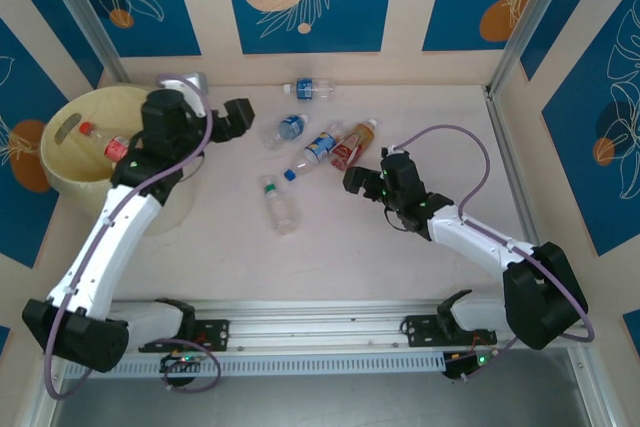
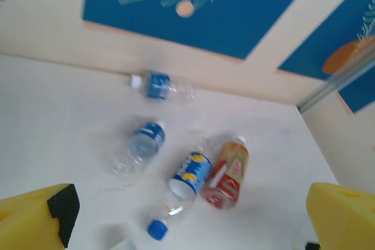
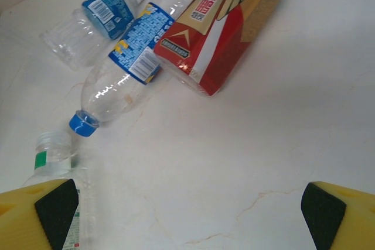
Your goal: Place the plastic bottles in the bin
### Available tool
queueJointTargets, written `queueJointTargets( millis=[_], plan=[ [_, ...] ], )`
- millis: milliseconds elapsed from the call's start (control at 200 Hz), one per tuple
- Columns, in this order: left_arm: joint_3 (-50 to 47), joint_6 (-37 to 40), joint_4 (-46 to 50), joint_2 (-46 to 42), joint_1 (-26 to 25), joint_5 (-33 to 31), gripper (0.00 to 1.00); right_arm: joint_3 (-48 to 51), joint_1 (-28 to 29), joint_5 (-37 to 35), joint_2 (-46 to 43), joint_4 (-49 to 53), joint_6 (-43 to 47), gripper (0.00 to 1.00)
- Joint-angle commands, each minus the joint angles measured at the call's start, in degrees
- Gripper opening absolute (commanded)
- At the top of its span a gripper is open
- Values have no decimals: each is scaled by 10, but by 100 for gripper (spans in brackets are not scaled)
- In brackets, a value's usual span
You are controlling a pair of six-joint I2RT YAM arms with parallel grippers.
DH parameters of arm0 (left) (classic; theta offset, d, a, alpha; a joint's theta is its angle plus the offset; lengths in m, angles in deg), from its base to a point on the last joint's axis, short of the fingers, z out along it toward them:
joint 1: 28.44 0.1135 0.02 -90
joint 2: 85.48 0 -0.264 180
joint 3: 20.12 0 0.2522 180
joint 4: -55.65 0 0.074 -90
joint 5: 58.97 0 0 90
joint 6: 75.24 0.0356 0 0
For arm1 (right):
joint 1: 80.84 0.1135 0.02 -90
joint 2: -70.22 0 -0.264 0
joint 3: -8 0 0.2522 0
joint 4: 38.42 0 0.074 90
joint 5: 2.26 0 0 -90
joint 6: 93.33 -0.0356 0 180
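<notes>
Top external view showed 5 bottles lying mid-frame on the table and 1 more bottle inside the bin at left. Left gripper and right gripper both gaped wide, holding nothing. Bottles looked light, thin-walled, slippery; pinching across the labelled middle seemed safest.

Round pale-yellow plastic bin is set at far left, w/ a red-label clear bottle laid inside. Five clear plastic bottles are laid flat mid-table: three blue-label, one red-orange, one green-label.
</notes>
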Motion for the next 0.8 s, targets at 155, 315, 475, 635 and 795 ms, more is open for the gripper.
queueJointTargets(
  millis=[155, 315, 475, 635, 795],
  plan=[
    [-56, -20, -59, 25, -48, 47, 100, -78, -17, -10, 62, 79, -39, 100],
    [-98, -22, -69, 22, -48, 51, 100, -167, -21, 5, 151, 128, -15, 99],
    [-136, -10, -85, 6, -48, 39, 100, -296, -22, -11, 268, 202, -14, 99],
    [-160, 12, -89, -11, -48, 18, 100, -380, -17, -28, 355, 211, -33, 100],
    [-161, 28, -75, -15, -48, 6, 100, -451, -9, -99, 424, 266, -57, 100]
  ],
)
